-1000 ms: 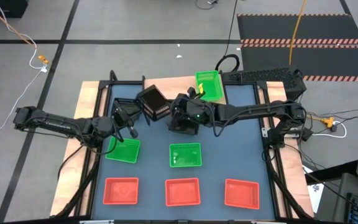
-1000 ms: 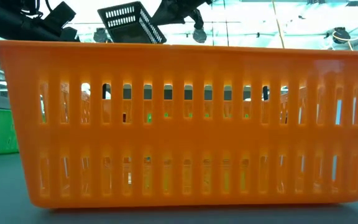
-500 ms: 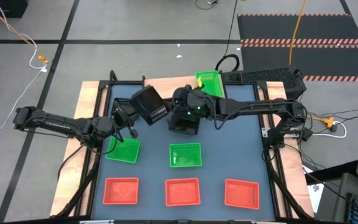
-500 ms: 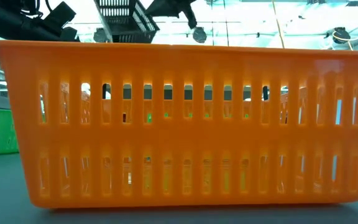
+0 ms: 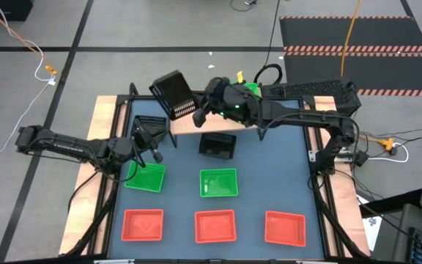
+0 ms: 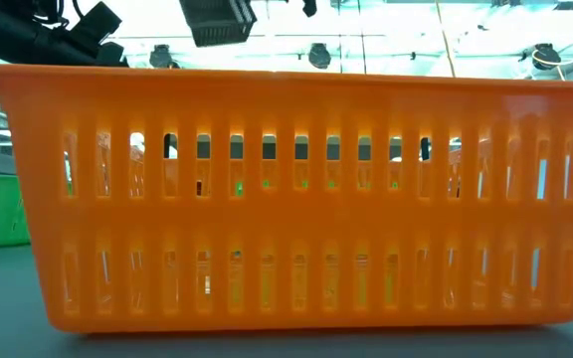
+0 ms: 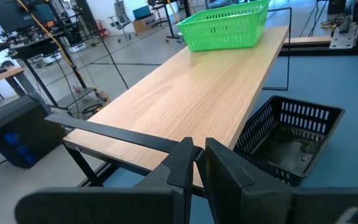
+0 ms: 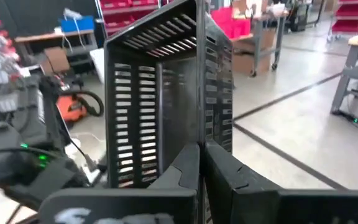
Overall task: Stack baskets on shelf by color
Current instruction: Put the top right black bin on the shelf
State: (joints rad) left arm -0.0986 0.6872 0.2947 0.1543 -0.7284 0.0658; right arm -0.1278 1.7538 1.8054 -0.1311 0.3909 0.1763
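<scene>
My right gripper is shut on a black slatted basket high over the left part of the shelf, a light wooden plank on black legs. The low view shows that basket at the very top. A green basket stands on the shelf's right end. A second black basket rests on the table on the shelf's near side. My left gripper waits slightly open at the shelf's left end, holding nothing. My right gripper pinches one slatted wall of the black basket at its rim edge, one finger inside and one outside. The fingers come level from the table's right side. The basket is lifted clear and tilted, with nothing under it but the shelf far below.
Two green baskets sit mid-table. Three red baskets line the near edge; the middle one fills the low view. The shelf's middle is bare wood.
My right gripper has risen and gone toward the table's far edge with the black basket, carrying it from beside the second black basket to above the shelf's left part. The basket stays tilted. The second black basket now shows uncovered.
</scene>
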